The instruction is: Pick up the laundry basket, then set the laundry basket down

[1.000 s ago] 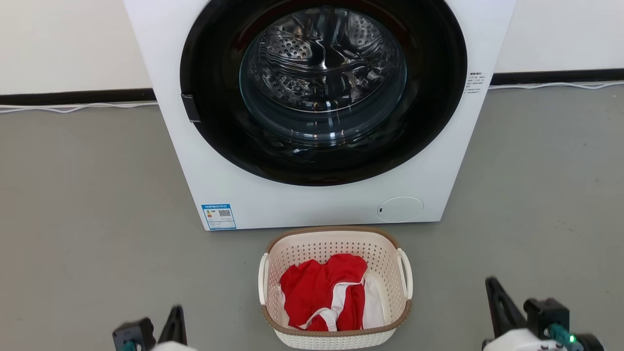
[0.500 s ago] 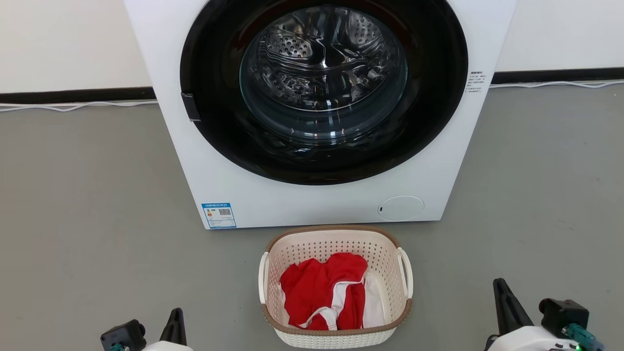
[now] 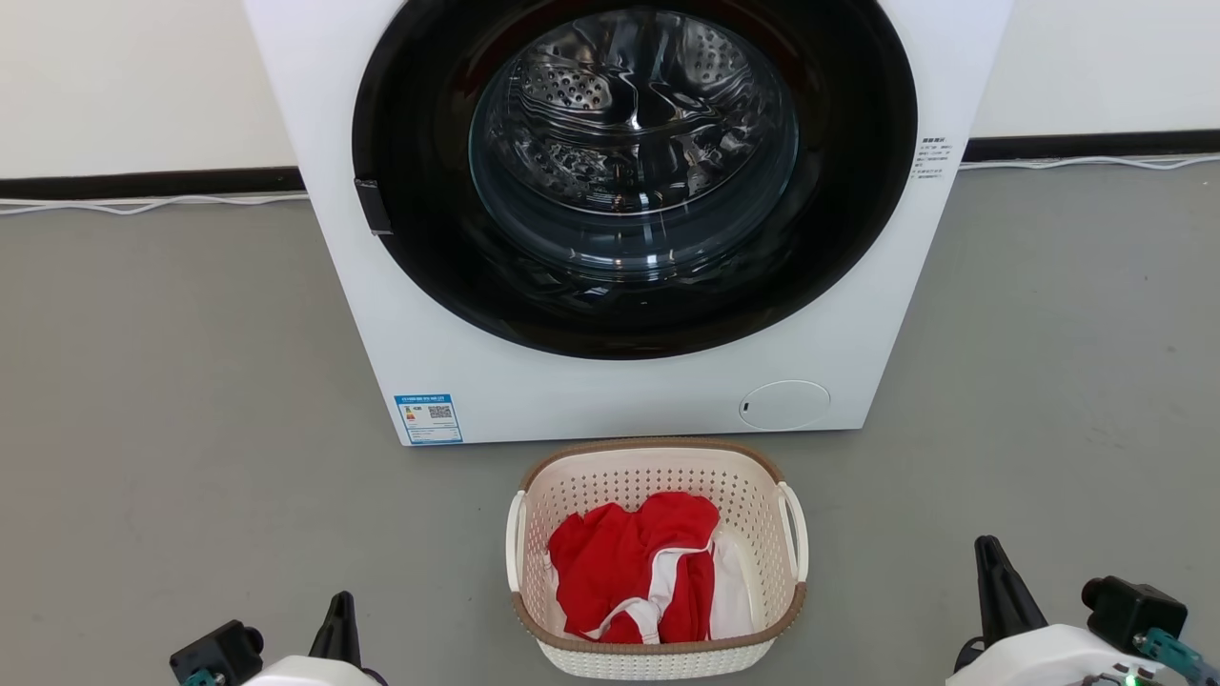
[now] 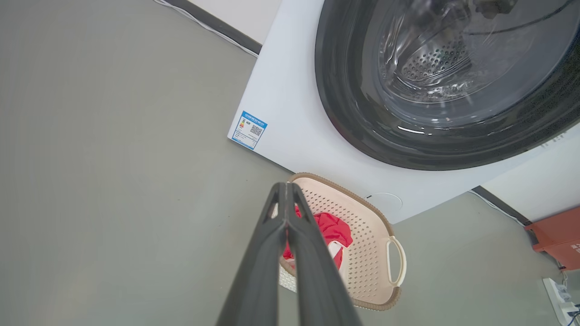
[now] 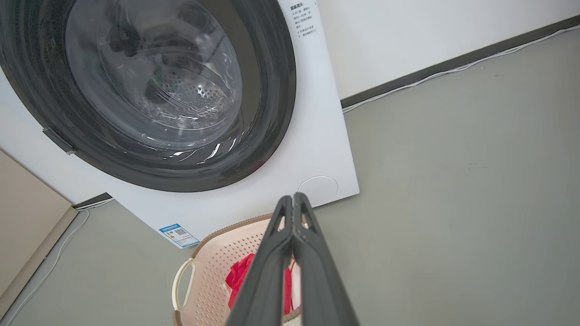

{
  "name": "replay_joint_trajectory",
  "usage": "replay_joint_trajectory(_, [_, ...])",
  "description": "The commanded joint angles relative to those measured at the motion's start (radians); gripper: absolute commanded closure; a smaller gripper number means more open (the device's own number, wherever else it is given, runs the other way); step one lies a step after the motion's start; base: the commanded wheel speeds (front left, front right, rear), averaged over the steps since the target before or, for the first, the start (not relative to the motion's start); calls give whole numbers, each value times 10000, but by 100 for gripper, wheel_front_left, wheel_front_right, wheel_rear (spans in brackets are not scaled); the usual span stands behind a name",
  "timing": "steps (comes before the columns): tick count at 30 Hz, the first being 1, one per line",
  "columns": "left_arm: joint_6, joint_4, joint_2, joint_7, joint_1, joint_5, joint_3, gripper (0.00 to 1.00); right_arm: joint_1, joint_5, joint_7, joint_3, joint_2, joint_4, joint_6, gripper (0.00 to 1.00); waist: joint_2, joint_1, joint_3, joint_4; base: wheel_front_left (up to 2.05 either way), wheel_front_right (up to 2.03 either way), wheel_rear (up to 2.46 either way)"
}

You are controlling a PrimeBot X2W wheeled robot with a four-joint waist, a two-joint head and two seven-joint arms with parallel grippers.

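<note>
The cream perforated laundry basket [image 3: 610, 482] with a brown rim band stands on the grey floor just in front of the washer. Red and white clothes [image 3: 634, 562] lie inside it. Its white loop handles [image 3: 794, 529] sit at both sides. My left gripper [image 3: 340, 602] is low at the left, well apart from the basket, and my right gripper [image 3: 987, 547] is low at the right, also apart. In the left wrist view the left gripper [image 4: 285, 185] is shut on nothing above the basket [image 4: 367, 253]. In the right wrist view the right gripper [image 5: 293, 197] is shut and empty over the basket [image 5: 213, 267].
A big white washing machine [image 3: 620, 400] with a dark door ring and steel drum [image 3: 634, 114] stands right behind the basket. A white cable [image 3: 143, 205] runs along the wall base. A red-orange box [image 4: 555, 237] and a power strip [image 4: 559, 294] lie to the right of the washer.
Both grippers have turned somewhat, nearly in place. The picture has shifted slightly upward. The basket stays in place.
</note>
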Motion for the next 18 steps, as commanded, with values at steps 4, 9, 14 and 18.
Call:
replay_joint_trajectory(4, [-149, -408, 97, 125, -395, -569, 172, 100, -367, 713, 148, 54, -75, -375, 20, 100, -1, -2, 10, 4, 0, 0, 0])
replay_joint_trajectory(9, [-217, -543, 97, 272, -404, -1092, 225, 100, -379, 1378, 287, 60, -77, -479, 22, 100, -1, -2, 23, 9, 0, 0, 0])
replay_joint_trajectory(14, [-285, -678, 97, 419, -414, -1615, 279, 100, -392, 2042, 428, 65, -78, -582, 25, 100, -1, -2, 35, 13, 0, 0, 0])
replay_joint_trajectory(18, [-340, -787, 96, 537, -422, -2033, 322, 100, -402, 2573, 540, 69, -79, -665, 28, 100, -1, -2, 45, 17, 0, 0, 0])
